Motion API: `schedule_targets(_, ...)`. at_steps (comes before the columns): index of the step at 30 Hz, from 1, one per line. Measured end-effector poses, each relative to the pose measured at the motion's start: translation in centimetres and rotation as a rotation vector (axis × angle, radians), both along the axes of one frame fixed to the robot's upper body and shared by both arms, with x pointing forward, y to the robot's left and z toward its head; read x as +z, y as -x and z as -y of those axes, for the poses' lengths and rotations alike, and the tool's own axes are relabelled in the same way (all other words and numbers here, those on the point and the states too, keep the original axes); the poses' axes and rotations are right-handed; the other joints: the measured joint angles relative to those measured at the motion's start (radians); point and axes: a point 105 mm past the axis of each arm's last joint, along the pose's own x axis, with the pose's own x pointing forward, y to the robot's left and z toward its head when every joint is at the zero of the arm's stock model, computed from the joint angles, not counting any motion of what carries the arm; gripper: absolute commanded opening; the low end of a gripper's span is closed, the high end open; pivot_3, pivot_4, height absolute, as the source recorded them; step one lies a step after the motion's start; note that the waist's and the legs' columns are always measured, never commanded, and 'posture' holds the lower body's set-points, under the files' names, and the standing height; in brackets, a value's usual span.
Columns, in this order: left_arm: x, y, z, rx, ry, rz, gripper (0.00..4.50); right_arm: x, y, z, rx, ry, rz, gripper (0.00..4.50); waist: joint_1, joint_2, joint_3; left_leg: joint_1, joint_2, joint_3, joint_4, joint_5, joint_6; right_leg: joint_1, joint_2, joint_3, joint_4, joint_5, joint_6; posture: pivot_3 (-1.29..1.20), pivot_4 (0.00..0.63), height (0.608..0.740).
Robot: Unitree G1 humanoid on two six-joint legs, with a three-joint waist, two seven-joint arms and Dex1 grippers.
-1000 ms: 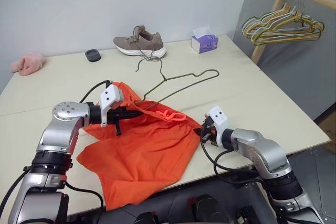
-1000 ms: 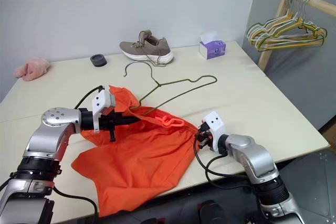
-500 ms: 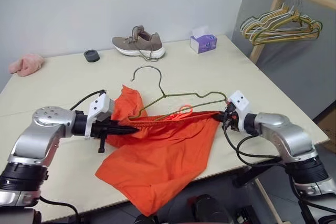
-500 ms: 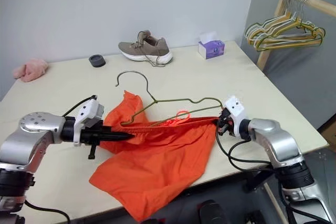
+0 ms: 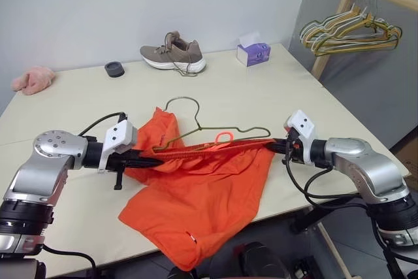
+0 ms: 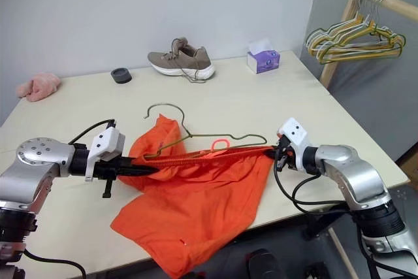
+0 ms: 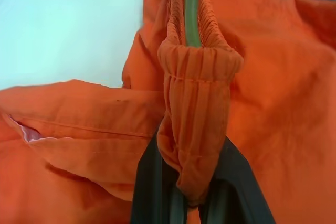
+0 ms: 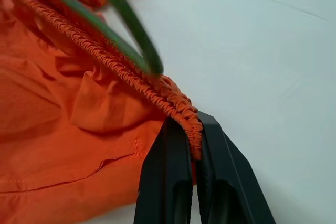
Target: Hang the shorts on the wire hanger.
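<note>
Both grippers, left gripper [image 5: 151, 159] and right gripper [image 5: 282, 146], clamp the soft, light bright orange fabric shorts [image 5: 202, 187] by the stretchy waistband, over the thin olive wire hanger [image 5: 196, 125].

Head stereo pair: looks fwd & down over table [image 5: 326, 96], both arms in frame; both eyes share same scene, slight sideways offset. L wrist cam: very close, looks along left gripper [image 7: 197, 182] at shorts [image 7: 199, 103] waistband. R wrist cam: equally close, along right gripper [image 8: 195, 177], same waistband's other end.
</note>
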Motion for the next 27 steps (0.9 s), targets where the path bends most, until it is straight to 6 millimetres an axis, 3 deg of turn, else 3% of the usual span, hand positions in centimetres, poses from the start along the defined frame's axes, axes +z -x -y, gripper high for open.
schedule_targets(21,-0.4,-0.9,-0.8,-0.030,-0.072,0.064,0.00,1.3,1.5,-0.1,0.082,0.046,0.015,0.02,-0.001,0.000,0.000,0.000,0.001,0.000,0.000,0.000,0.000,0.000,0.000,0.000,0.000,0.000,0.000,-0.24,0.038,0.740)
schedule_targets(27,-0.4,-1.5,-1.3,0.016,-0.070,0.071,0.00,1.2,2.5,-0.4,0.093,-0.025,-0.096,0.02,-0.002,0.000,0.000,0.000,0.001,-0.001,0.000,0.000,0.000,0.000,0.000,0.000,0.000,0.000,0.000,-0.24,0.035,0.740)
